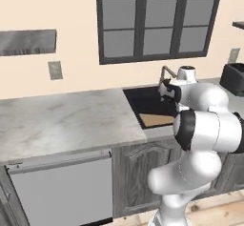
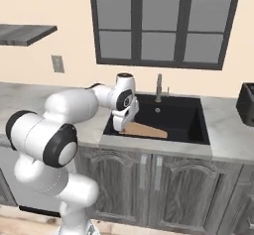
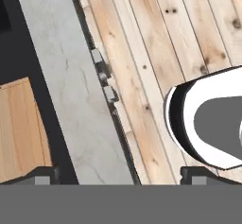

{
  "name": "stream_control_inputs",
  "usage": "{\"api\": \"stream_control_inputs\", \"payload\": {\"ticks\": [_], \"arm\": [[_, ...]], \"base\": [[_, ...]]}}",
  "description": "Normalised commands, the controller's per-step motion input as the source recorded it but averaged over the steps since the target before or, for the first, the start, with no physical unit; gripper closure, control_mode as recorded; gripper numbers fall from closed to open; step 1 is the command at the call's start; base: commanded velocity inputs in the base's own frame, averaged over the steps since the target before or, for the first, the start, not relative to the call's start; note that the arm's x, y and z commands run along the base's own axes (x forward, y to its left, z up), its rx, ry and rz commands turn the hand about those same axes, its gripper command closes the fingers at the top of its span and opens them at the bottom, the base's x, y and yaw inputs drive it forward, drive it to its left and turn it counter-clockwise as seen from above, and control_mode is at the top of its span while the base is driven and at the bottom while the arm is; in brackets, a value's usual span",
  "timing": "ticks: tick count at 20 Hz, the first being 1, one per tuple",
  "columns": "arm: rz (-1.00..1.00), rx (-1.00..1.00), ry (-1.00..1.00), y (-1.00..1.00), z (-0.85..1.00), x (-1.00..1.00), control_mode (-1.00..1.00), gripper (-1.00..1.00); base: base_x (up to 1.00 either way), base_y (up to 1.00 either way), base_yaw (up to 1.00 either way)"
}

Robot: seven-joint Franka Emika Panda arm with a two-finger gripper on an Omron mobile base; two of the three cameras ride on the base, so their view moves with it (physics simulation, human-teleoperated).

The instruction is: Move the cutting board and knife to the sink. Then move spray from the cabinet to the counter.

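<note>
The tan cutting board [image 2: 146, 130] lies tilted in the black sink [image 2: 183, 120], against its left front corner; it also shows in the left base view [image 1: 155, 120] and at the hand view's left edge [image 3: 19, 128]. My gripper [image 2: 119, 126] hangs open and empty just over the sink's front left rim, beside the board and not touching it. Its two dark fingertips [image 3: 45, 175] stand wide apart over the counter's front strip [image 3: 80, 100]. A grey wood-grain shelf [image 2: 25, 33] shows high on the left wall. The knife and the spray are out of view.
A faucet [image 2: 158, 88] stands behind the sink. A black appliance [image 2: 246, 102] sits on the counter at the right. A long stretch of marble counter [image 1: 62, 120] runs left of the sink, above a dishwasher [image 1: 62, 187]. Wooden floor [image 3: 165, 38] lies below.
</note>
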Motion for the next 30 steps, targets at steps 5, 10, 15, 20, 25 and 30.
{"api": "stream_control_inputs", "payload": {"ticks": [5,10,15,20,25,30], "arm": [[0.0,0.0,0.0,0.0,0.0,0.0,1.0,-1.0],[0.0,0.0,0.0,0.0,0.0,0.0,1.0,-1.0],[0.0,0.0,0.0,0.0,0.0,0.0,1.0,-1.0],[0.0,0.0,0.0,0.0,0.0,0.0,1.0,-1.0],[0.0,0.0,0.0,0.0,0.0,0.0,1.0,-1.0],[0.0,0.0,0.0,0.0,0.0,0.0,1.0,-1.0]], "base": [[-0.78,-0.22,-0.62],[-0.29,-0.69,-0.67],[0.04,-0.89,-0.77],[0.02,-0.9,-0.77],[0.0,-0.91,-0.77],[0.0,-0.84,-0.76]]}}
